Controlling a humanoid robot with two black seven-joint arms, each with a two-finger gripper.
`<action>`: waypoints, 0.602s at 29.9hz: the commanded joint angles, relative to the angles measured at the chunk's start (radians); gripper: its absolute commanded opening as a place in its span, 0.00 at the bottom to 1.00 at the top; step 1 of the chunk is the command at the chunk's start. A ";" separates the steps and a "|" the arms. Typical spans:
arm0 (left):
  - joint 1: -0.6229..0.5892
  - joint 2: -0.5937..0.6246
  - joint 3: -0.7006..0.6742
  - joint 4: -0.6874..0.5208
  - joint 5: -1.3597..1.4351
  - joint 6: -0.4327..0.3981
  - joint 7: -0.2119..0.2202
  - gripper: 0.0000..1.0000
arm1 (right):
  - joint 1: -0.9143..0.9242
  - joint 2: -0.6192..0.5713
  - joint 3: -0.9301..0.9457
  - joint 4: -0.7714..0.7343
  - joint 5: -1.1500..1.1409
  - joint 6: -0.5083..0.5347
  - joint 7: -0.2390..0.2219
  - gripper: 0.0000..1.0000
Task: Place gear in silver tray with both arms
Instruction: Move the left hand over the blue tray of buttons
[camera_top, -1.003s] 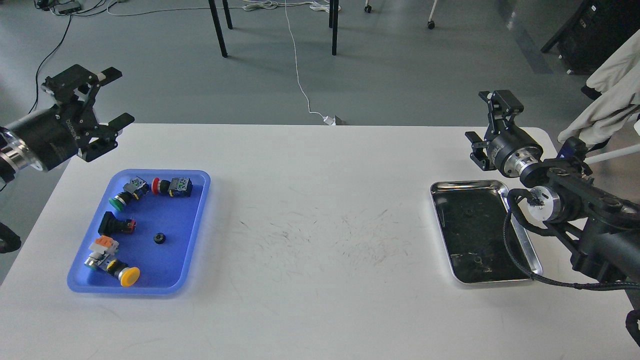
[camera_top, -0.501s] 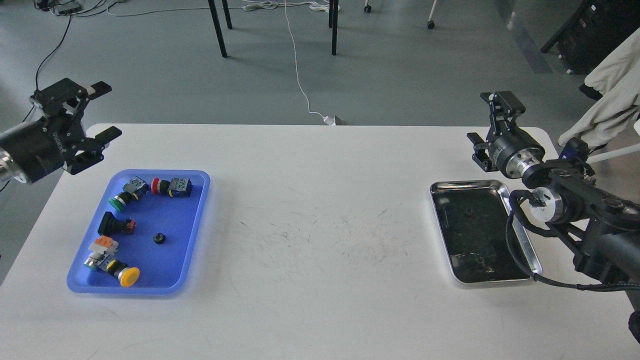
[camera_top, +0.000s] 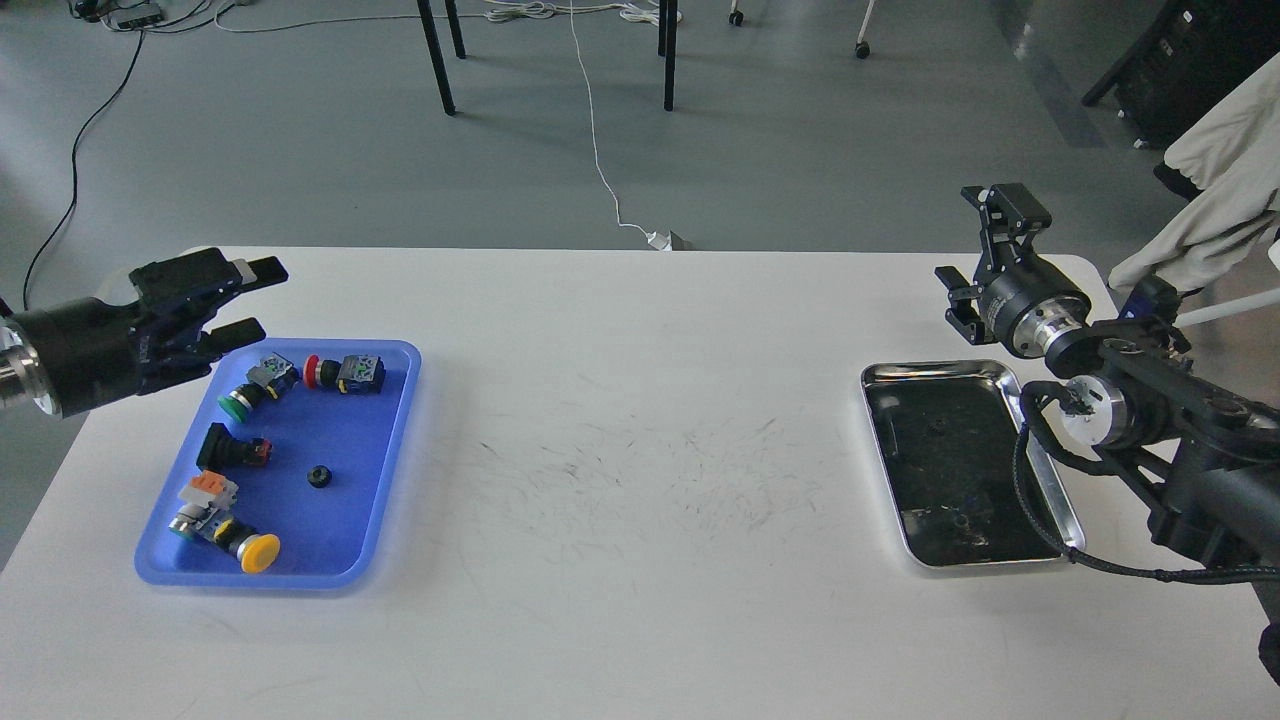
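The left gripper (camera_top: 250, 300) hangs with its two fingers apart and nothing between them, just beyond the far left corner of the blue tray (camera_top: 390, 450); the small black gear (camera_top: 318, 477) lies nearer the robot than those fingertips and a little to their right, on the tray's bare blue floor, apart from every other part; between gear and gripper sit a green-capped push button (camera_top: 245, 396) and a red-capped one (camera_top: 340, 373), the green one closest beneath the fingers; a black switch body (camera_top: 230, 450) lies to the gear's left, and a yellow-capped button (camera_top: 240, 540) at the tray's near end.

The right gripper (camera_top: 975, 240) stands over the table's far right corner, its fingers spread with nothing held; the silver tray (camera_top: 1060, 500) lies just nearer the robot than it, with the right arm's wrist and black cable overhanging its right rim; its dark floor carries only reflections.

Between the two trays, well to the right of the left gripper and to the left of the right one, the white table (camera_top: 640, 420) is a wide bare stretch, scuffed in the middle; both trays sit inside the table's edges.
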 joint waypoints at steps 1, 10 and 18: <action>0.000 -0.002 0.000 0.006 0.006 0.018 0.000 0.98 | -0.002 0.000 0.000 -0.002 0.000 0.001 0.000 0.99; 0.009 0.001 0.008 -0.019 0.077 0.010 0.000 0.99 | -0.005 0.002 -0.003 -0.002 -0.002 0.001 0.000 0.99; -0.047 0.017 0.003 -0.054 0.342 -0.033 0.000 0.99 | -0.005 0.008 -0.002 -0.004 -0.002 0.001 0.000 0.99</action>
